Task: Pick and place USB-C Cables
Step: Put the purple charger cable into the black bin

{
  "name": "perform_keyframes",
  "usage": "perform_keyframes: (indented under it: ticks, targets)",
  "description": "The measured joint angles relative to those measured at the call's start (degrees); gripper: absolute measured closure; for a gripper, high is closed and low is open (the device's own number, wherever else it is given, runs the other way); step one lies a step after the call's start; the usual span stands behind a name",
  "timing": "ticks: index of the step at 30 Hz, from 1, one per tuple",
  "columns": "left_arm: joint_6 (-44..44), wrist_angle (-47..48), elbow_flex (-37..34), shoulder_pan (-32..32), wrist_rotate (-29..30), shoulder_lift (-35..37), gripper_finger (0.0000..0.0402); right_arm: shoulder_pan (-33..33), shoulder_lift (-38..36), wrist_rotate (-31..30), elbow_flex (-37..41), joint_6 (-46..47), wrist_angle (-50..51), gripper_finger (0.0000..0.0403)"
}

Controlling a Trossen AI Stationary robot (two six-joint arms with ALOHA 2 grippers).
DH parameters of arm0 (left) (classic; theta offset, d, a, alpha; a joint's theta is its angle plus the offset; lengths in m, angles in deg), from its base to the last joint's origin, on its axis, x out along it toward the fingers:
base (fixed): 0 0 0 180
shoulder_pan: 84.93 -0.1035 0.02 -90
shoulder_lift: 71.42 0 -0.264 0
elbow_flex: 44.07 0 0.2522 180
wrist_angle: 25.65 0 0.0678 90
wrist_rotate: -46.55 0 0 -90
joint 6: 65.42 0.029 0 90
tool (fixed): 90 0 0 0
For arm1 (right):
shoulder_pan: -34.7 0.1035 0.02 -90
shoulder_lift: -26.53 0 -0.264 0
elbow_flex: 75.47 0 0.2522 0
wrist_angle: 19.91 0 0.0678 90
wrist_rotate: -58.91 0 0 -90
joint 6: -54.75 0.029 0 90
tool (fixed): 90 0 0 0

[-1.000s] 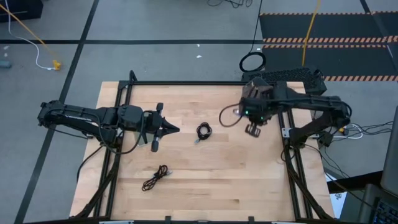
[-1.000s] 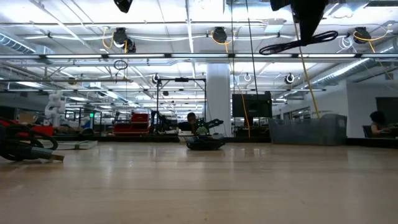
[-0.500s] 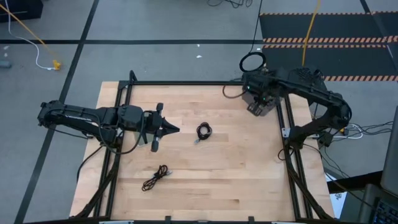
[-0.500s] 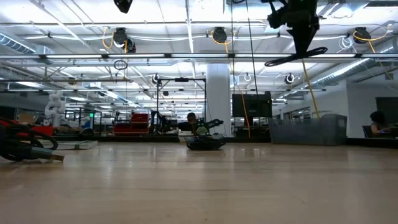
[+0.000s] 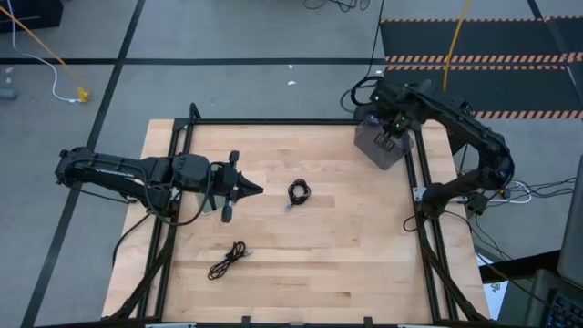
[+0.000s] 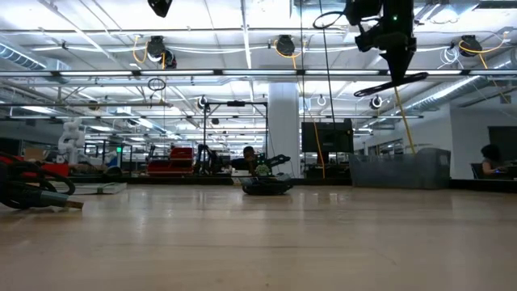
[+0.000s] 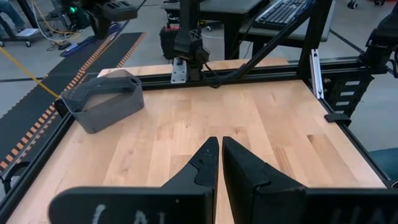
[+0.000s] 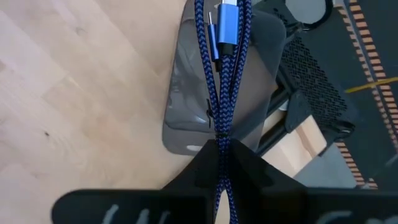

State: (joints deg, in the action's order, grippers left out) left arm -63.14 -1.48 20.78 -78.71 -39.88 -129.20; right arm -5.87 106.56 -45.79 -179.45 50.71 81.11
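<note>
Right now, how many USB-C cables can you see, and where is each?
3. A black coiled cable lies mid-table, a black loose cable lies nearer the front edge, and the blue cable hangs from the right gripper above the grey bin.

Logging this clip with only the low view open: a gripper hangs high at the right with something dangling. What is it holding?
Observer: The right gripper is shut on the blue braided cable.
Operator: Where is it over the table?
Observer: Above the grey bin at the table's far right corner.
Operator: Any cables left out?
Observer: Two black ones: a coiled black cable mid-table and a loose black cable nearer the front. The left gripper waits shut beside the coiled one.
</note>
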Motion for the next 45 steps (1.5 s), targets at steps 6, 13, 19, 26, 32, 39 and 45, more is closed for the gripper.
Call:
perform_keyframes:
  ticks: [6,13,19,26,32,39,45]
  targets:
    - [0.02,0.02,0.0,0.0,0.0,0.0,0.0376,-6.83,0.02,3.17,0.0,-4.3,-3.4,0.0389]
    - [0.02,0.0,0.01,-0.01,0.0,0.0,0.0376,-10.75,0.0,7.03,2.28,-5.04,-7.06,0.0389]
    - [0.02,0.0,0.0,0.0,0.0,0.0,0.0376,-10.89,0.04,7.34,11.14,-4.02,-15.71,0.0389]
    - [0.02,0.0,0.0,-0.02,0.0,0.0,0.0376,-11.15,0.04,7.34,21.79,-2.87,-26.71,0.0389]
    - [0.02,0.0,0.0,0.0,0.0,0.0,0.0376,-12.55,0.04,7.27,29.79,-2.61,-35.02,0.0389]
    - [0.04,-0.02,0.0,0.0,0.0,0.0,0.0376,-13.75,0.04,7.28,36.93,-2.61,-43.72,0.0389]
    - [0.84,-0.59,0.02,0.0,0.0,0.0,0.0376,-14.13,0.04,7.23,40.21,-2.76,-46.43,0.0389]
